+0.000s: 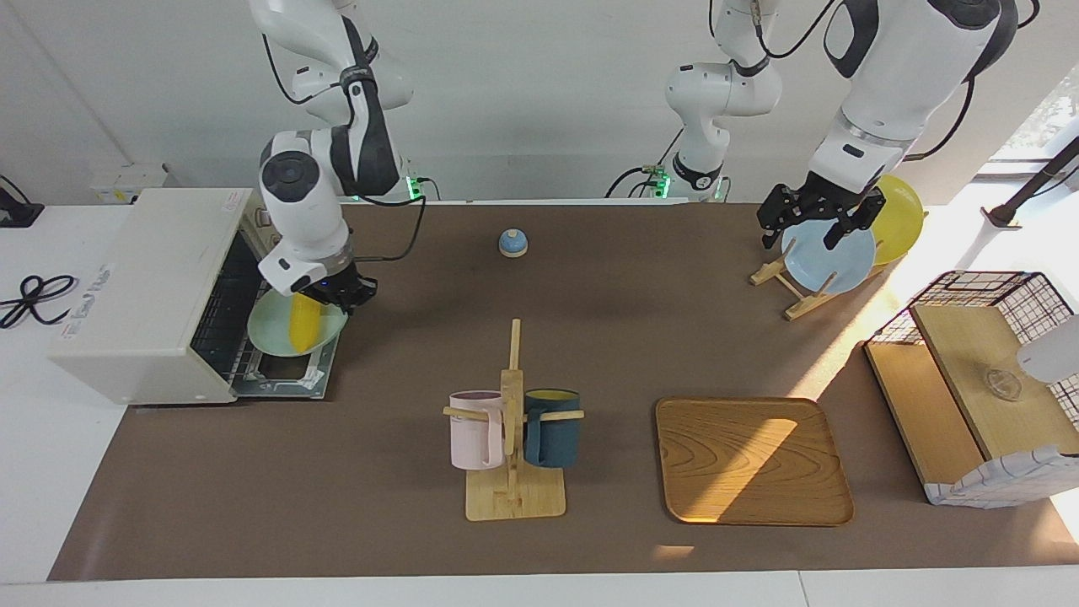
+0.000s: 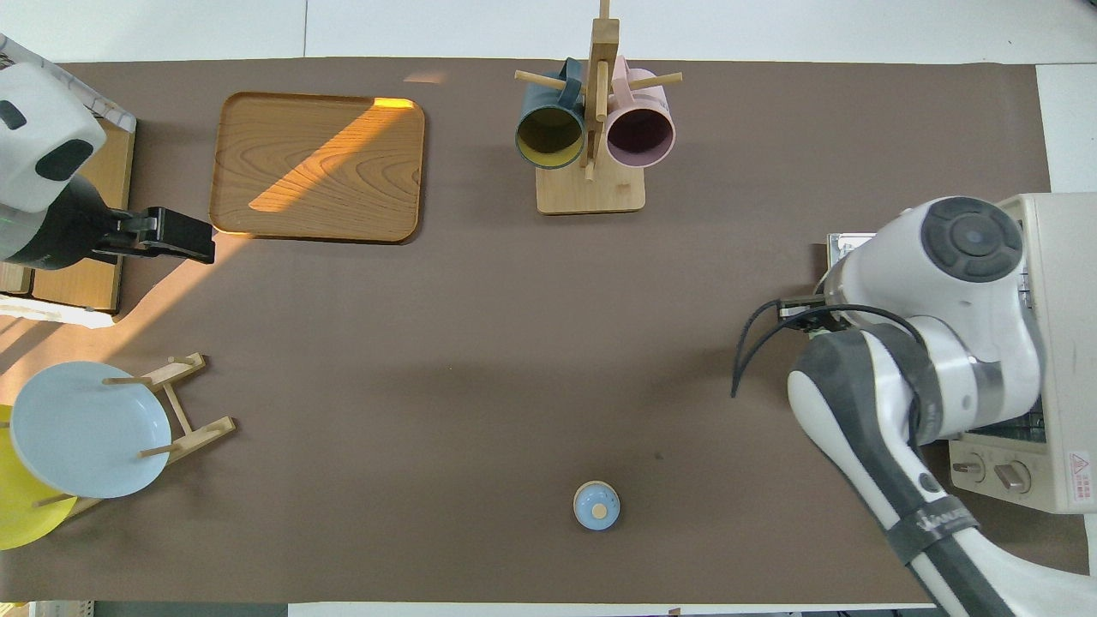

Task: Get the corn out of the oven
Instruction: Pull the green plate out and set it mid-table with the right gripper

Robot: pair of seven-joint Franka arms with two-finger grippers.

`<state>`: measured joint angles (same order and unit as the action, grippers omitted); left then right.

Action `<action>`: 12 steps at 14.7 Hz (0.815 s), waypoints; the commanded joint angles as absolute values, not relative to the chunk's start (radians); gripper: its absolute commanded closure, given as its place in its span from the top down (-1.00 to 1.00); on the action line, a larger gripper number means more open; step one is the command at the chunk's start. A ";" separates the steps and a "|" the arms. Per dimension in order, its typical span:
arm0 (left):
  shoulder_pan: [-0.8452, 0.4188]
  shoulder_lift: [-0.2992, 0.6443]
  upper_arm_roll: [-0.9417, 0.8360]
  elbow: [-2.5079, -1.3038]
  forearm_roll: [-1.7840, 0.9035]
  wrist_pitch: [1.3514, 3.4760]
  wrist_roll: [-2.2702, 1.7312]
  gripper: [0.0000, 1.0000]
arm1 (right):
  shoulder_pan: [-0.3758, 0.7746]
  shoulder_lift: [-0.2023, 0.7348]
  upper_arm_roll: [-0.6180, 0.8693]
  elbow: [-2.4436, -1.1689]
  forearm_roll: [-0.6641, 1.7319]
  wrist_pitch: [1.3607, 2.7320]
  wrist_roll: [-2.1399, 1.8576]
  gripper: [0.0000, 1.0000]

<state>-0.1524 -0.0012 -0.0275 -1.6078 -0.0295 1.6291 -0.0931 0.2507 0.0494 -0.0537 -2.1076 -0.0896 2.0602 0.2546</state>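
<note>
First, nearest the robots: left gripper (image 1: 802,234) waiting high between the tray and the plate (image 1: 830,261) rack, jaws apart, well away from the work.

Next: right gripper (image 1: 337,292) low over the dropped door (image 1: 287,379) of the oven (image 1: 143,287), at the end of the corn (image 1: 303,327) nearer the robots. Hold not discernible: clamped on the cob, or merely beside it.

Corn lying on a pale green plate (image 1: 265,333) at the oven mouth, above the open door.

Probable hazards:
- Smooth tapered cob slipping from an end-on pinch and rolling off the plate.
- Plate dragged along and tipped over the door's edge.
- Wrist catching the oven frame on a steep lift.

Farther out: mug stand (image 1: 514,421) and tray (image 1: 750,459), apart from any short withdrawal path, though exposed to a wide swing.
</note>
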 commanded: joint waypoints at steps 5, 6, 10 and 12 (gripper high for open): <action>-0.167 -0.014 -0.029 -1.626 -0.023 1.657 -0.101 1.00 | 0.520 0.457 -0.052 -1.541 -0.078 1.821 0.622 -1.00; -0.167 -0.014 -0.029 -1.628 -0.023 1.658 -0.100 1.00 | 0.532 0.487 -0.052 -1.514 -0.078 1.831 0.661 -1.00; -0.167 -0.017 -0.029 -1.635 -0.023 1.660 -0.101 1.00 | 0.551 0.509 -0.037 -1.516 -0.045 1.894 0.712 -1.00; -0.167 -0.017 -0.029 -1.635 -0.023 1.658 -0.101 1.00 | 0.566 0.509 -0.023 -1.517 -0.028 1.904 0.748 -1.00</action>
